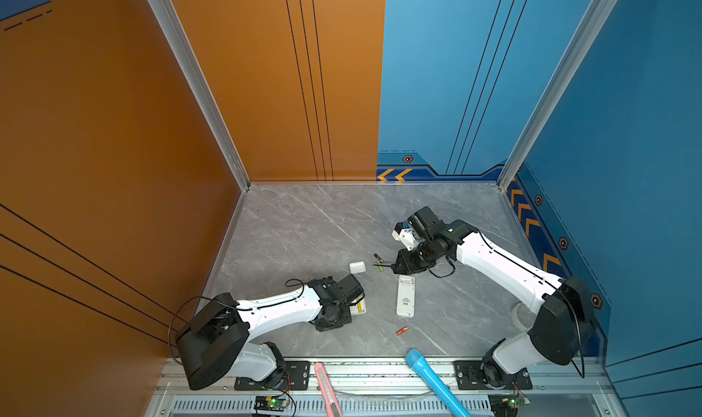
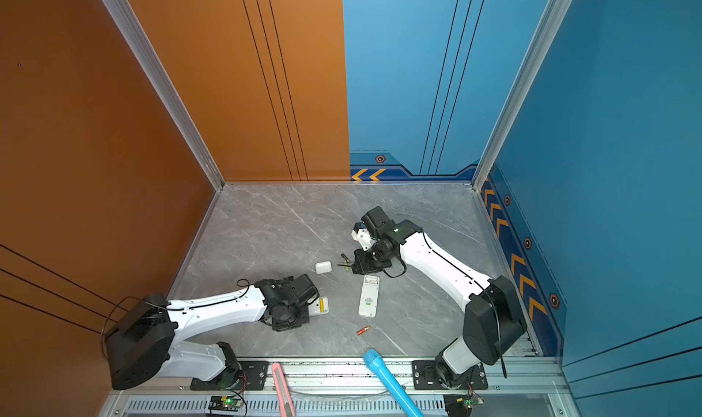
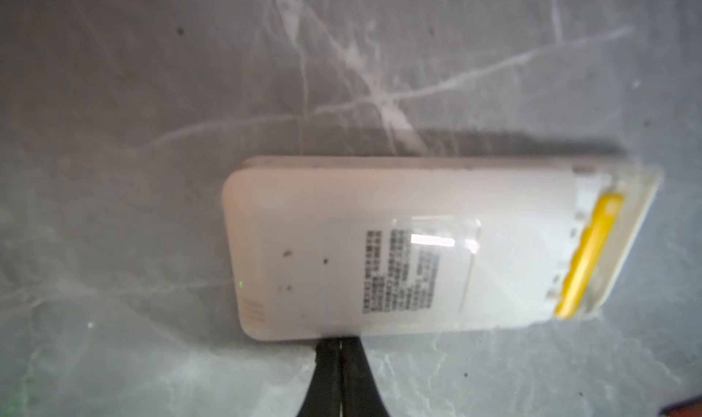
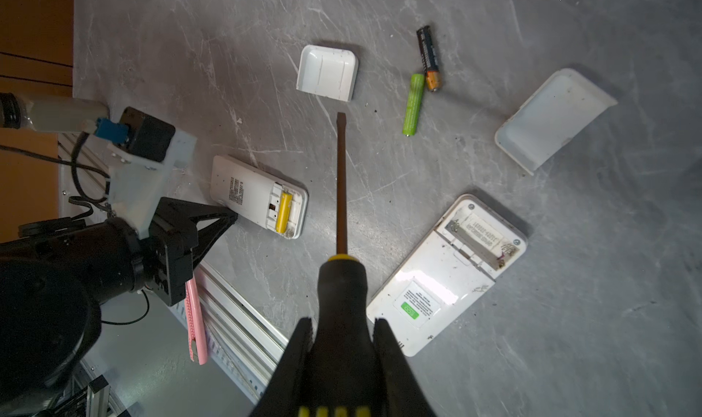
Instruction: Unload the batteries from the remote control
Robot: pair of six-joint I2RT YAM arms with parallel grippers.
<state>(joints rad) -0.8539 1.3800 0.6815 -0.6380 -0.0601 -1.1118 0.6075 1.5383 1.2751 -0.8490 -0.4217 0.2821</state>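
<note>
Near the front rail (image 1: 380,365), left gripper (image 3: 340,344), shut and empty, braces against the remote (image 3: 296,244), seemingly steadying it, yellow battery (image 3: 592,251) seated inside; right gripper (image 4: 342,331) clamps a screwdriver (image 4: 341,183), likely for prying; green battery (image 4: 414,103) and black battery (image 4: 428,58) lie loose.

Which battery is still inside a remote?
The yellow battery, seated in the open compartment of the smaller remote beside the left gripper. The green battery, black battery and red-orange battery lie loose on the table.
</note>
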